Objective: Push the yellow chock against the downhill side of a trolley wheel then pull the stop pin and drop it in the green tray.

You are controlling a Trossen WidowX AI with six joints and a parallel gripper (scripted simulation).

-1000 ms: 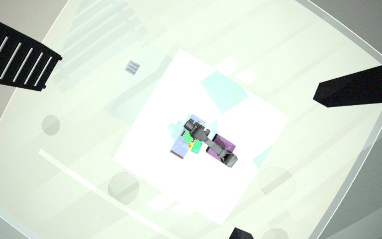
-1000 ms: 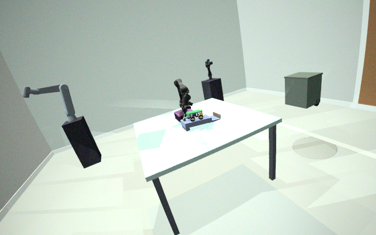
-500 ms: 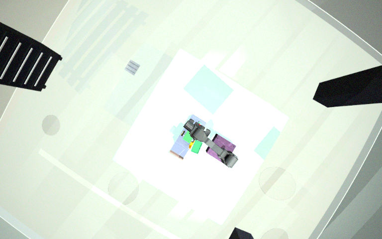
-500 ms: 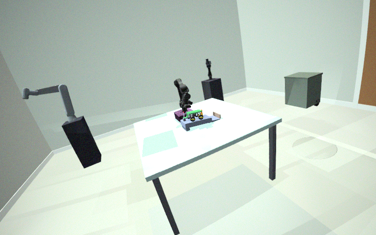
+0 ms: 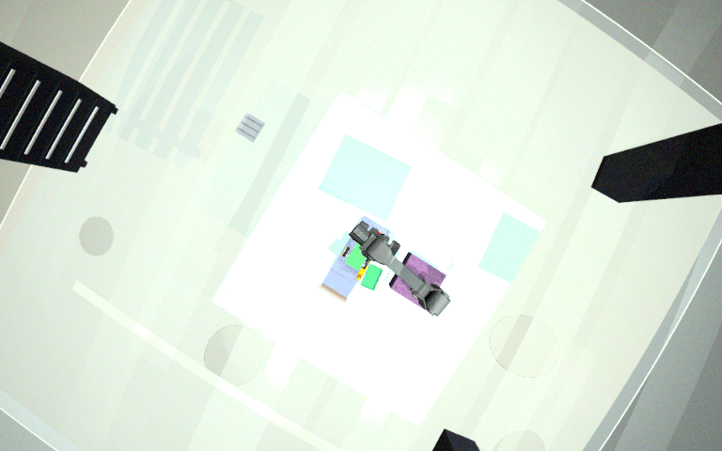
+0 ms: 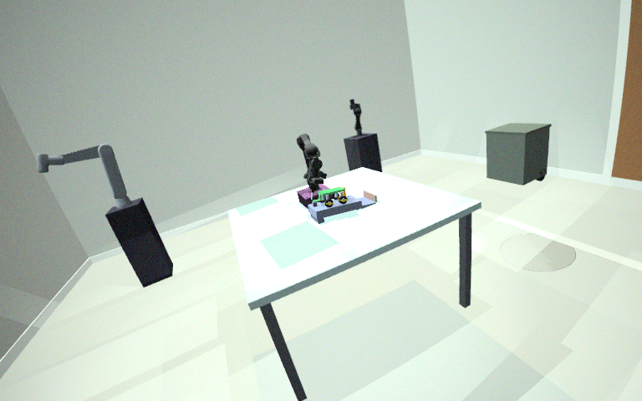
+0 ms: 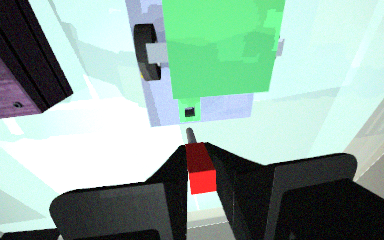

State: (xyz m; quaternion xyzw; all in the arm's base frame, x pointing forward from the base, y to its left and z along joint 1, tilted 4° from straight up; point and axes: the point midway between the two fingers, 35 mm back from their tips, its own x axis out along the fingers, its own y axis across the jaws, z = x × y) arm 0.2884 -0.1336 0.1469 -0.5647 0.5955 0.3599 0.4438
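Right, we have the black parallel-jaw gripper (image 7: 201, 172) clamped on the red block head of the grey-shafted stop pin (image 7: 200, 168); jaws closed on it. From the wrist view the pin's grey tip hangs just clear of the small square hole in the green tab of the trolley (image 7: 220, 50), so we judge the pin is out of its hole and the pull step is nearly done. Trolley's green deck sits on the pale lavender ramp (image 7: 235, 106), one black wheel (image 7: 146, 51) visible at its side. Yellow chock with orange handle (image 5: 361, 272) shows in the top view beside the ramp's edge near the trolley; we can't tell from here whether it touches a wheel. Next: back off straight along the pin axis, no sideways nudge on the deck, then carry to the flat green tray (image 5: 371, 276) by the ramp, open over it, and retreat.
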